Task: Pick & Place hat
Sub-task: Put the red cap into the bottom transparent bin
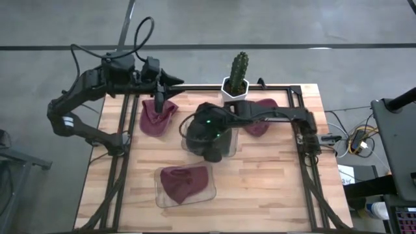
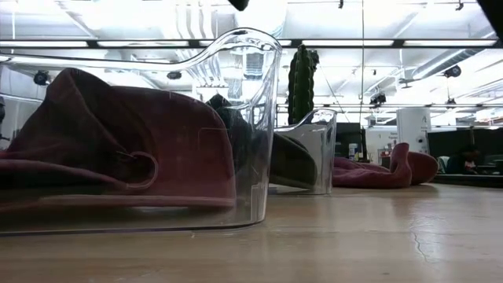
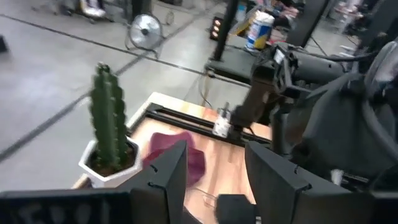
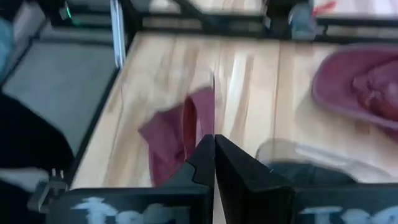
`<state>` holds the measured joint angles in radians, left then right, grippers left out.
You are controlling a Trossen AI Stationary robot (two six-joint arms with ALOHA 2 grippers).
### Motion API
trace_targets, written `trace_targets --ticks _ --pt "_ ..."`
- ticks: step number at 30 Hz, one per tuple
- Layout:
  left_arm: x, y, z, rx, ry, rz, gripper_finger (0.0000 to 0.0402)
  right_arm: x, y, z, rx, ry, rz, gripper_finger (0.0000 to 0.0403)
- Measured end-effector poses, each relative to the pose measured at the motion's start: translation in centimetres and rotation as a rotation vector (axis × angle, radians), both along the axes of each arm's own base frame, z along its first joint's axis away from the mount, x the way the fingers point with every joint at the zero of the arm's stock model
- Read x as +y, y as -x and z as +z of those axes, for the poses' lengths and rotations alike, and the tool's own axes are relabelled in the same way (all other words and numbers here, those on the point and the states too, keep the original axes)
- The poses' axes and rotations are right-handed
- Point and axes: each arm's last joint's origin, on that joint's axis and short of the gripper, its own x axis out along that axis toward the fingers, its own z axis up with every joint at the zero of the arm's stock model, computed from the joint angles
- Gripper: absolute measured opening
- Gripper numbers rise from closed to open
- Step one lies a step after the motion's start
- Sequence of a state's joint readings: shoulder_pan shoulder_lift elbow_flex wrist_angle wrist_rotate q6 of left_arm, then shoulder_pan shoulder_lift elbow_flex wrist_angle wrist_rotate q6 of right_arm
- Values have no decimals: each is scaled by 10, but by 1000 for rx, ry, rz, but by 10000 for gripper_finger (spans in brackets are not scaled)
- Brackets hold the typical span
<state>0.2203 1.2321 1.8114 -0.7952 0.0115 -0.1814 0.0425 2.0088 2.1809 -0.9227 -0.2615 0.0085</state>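
Observation:
Three maroon hats are in view. One lies in a clear bin (image 1: 185, 184) near the table's front, large in the low view (image 2: 118, 149). One lies bunched on the table at the far left (image 1: 158, 117). One lies on the table by the cactus (image 1: 260, 117). A dark hat (image 1: 211, 153) sits in the central clear bin (image 1: 231, 146). My left gripper (image 3: 214, 152) is open and hovers over the far left of the table, level and pointing toward the cactus. My right gripper (image 4: 214, 140) is shut with nothing between its fingers, above the central bin.
A potted cactus (image 1: 237, 71) stands at the far edge's middle. A black frame rail (image 1: 305, 162) runs around the tabletop. Bare wood lies at the near right (image 1: 273, 188). Cables and equipment sit beyond the right edge.

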Motion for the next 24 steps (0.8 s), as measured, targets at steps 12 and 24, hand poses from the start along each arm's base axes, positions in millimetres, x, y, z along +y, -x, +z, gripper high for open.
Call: trace_targets --ticks 12,24 --pt "-1 13 6 -30 -24 68 153 -22 74 -29 -141 -136 -343 8" --pt "1 6 2 -9 -23 78 153 -35 175 -74 -109 -230 -725 8"
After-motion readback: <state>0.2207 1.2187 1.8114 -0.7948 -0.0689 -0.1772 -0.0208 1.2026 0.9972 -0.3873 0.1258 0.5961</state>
